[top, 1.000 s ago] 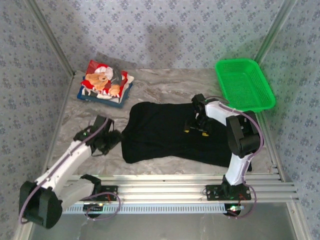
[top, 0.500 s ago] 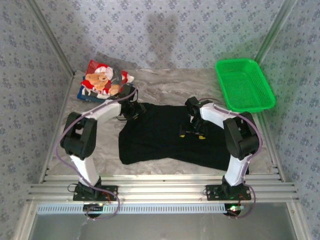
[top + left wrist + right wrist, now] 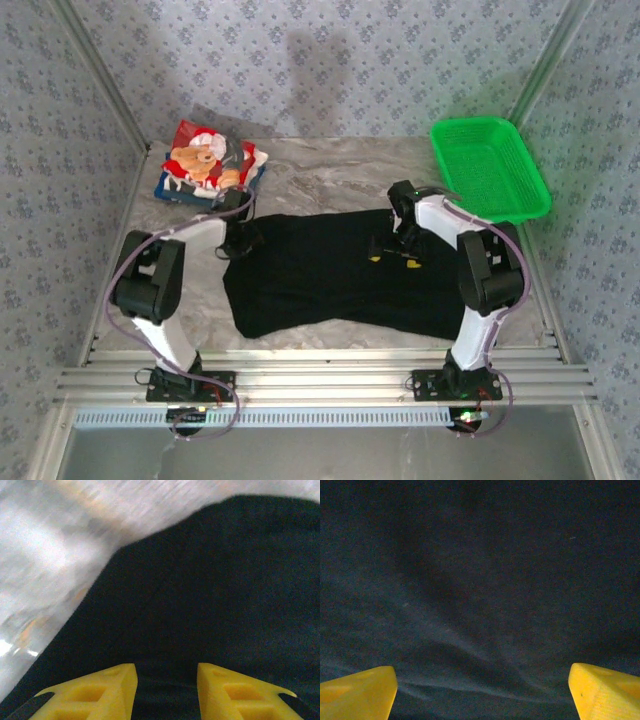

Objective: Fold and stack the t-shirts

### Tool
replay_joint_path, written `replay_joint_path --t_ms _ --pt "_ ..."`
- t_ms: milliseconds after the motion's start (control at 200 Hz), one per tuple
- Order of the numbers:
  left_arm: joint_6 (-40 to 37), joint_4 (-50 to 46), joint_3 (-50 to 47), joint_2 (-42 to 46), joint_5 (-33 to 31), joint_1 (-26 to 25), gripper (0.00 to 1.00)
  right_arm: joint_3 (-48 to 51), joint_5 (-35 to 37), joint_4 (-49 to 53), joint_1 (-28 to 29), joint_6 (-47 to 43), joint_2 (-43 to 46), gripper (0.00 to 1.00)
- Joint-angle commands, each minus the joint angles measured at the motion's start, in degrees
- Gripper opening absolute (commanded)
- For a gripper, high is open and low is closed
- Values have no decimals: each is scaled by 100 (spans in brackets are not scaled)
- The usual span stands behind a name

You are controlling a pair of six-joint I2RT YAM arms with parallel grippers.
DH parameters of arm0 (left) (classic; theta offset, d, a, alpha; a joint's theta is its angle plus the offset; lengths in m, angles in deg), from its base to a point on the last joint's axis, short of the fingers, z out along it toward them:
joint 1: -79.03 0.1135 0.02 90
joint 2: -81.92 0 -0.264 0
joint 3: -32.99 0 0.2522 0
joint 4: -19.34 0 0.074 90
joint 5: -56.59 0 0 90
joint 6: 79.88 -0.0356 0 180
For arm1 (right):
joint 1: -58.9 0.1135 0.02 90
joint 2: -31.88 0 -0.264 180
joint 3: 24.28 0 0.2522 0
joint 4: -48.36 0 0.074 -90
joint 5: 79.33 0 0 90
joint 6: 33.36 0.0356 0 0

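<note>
Far left of the table (image 3: 330, 175): the red-and-white teddy-bear shirt (image 3: 208, 162) lies folded on the dark blue shirt (image 3: 166, 187). You see just an edge of the blue one poking out at the near-left side.

Left gripper (image 3: 166, 692): from above, it comes down at the far-left corner of the black shirt (image 3: 340, 270), with its tips hidden under its own wrist. Its wrist camera gives you what the top view cannot. The yellow fingers (image 3: 107, 690) are drawn partway in with a modest gap between them, and black cloth runs through that gap. You cannot tell whether any cloth is pinched, because black on black leaves no clear fold line. The table beside the shirt's edge is blurred there.

Black shirt: spread flat mid-table, long side running left to right. Its near-right corner is hidden behind the right arm.

Right gripper (image 3: 392, 260): over the shirt's middle, a little right of centre. The jaws are spread wide, with a yellow tip showing on each side from above. In its wrist camera the fingers (image 3: 357, 692) sit in the bottom corners with wrinkled black cloth between them and nothing grasped. You cannot tell whether the tips touch the cloth.

Far right: the green mesh basket (image 3: 490, 165) sits at the table's far-right corner, its near edge right up against the shirt.
</note>
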Motion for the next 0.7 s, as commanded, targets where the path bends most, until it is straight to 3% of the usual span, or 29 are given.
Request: replay_joint_path --t_ms 0,195,320,435,505,695 --pt "37 -260 -472 485 -132 5 42 -93 -99 128 -48 -92 -106 91" --pt "-320 -521 621 720 158 5 65 -206 -164 155 -68 -267 83 91" --pt "-1254 -895 1842 349 297 26 77 -72 -419 -48 -18 -443 481 94" --pt "-2492 -1645 3263 -695 915 25 76 92 -738 -195 27 -538 822 95" --pt "-3152 -2290 4005 -1310 975 -16 75 156 -863 -221 71 -599 987 96" --pt "-4224 -3123 4927 -2220 999 -100 72 263 -1043 -216 172 -714 1264 100"
